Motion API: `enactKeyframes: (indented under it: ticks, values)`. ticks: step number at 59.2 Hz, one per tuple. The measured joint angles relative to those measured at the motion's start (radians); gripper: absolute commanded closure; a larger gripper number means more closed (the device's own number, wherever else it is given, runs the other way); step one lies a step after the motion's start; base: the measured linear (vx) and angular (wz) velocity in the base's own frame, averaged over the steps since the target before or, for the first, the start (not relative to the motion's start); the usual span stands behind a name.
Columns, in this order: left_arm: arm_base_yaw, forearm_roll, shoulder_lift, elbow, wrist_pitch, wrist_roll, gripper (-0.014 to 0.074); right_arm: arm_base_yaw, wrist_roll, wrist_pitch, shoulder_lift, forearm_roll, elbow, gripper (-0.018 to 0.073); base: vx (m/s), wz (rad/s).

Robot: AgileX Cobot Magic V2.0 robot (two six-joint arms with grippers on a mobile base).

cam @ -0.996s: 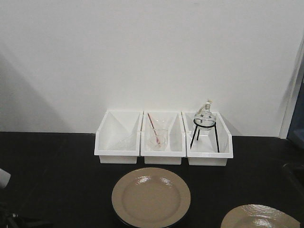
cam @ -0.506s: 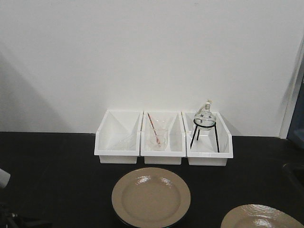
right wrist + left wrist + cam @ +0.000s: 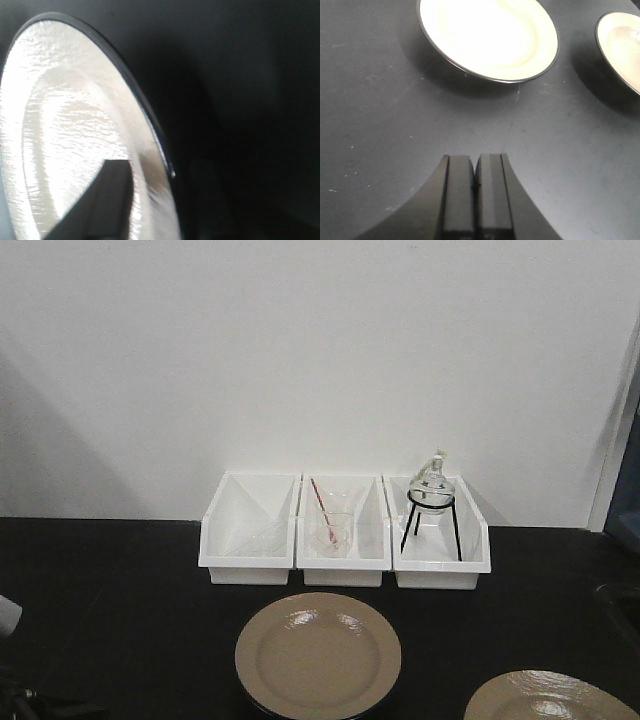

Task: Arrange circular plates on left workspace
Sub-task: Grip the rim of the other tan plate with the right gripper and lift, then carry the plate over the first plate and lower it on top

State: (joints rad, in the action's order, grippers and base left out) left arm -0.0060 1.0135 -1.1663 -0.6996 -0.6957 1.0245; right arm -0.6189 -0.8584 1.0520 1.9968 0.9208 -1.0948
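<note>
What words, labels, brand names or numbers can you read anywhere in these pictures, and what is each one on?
None can be read. The middle plate, the cut-off plate, the three white bins, the black countertop and the wall show no print. Any marks on the beaker or the flask are too small to tell.

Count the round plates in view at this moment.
2. The centre plate lies on the black countertop, just in front of the middle white bin. The right plate is at the lower right, cut off by the frame edge. More could lie outside the frame.
</note>
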Motion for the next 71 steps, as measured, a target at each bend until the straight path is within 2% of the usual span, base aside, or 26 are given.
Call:
enactKeyframes:
  ticks: [9, 27, 56, 63, 71]
  values:
    - [0.0, 0.0, 0.0, 0.0, 0.001, 0.0, 0.0597, 0.0, -0.008, 0.033, 0.0, 0.024, 0.0, 0.0574, 0.0, 0.0]
    - [0.0, -0.004, 0.0, 0.0, 0.002, 0.0, 0.0597, 0.0, -0.012, 0.037, 0.0, 0.062, 0.0, 0.0567, 0.0, 0.0]
    - [0.0, -0.004, 0.0, 0.0, 0.003, 0.0, 0.0597, 0.009, -0.019, 0.067, -0.084, 0.395, 0.0, 0.0563, 0.0, 0.0]
    - [0.0, -0.004, 0.0, 0.0, 0.004, 0.0, 0.0597, 0.067, -0.02, 0.065, -0.112, 0.447, 0.0, 0.0563, 0.0, 0.0]
    - [0.0, -0.004, 0.0, 0.0, 0.008, 0.0, 0.0597, 0.213, -0.022, 0.061, -0.119, 0.569, 0.001, 0.0563, 0.0, 0.0]
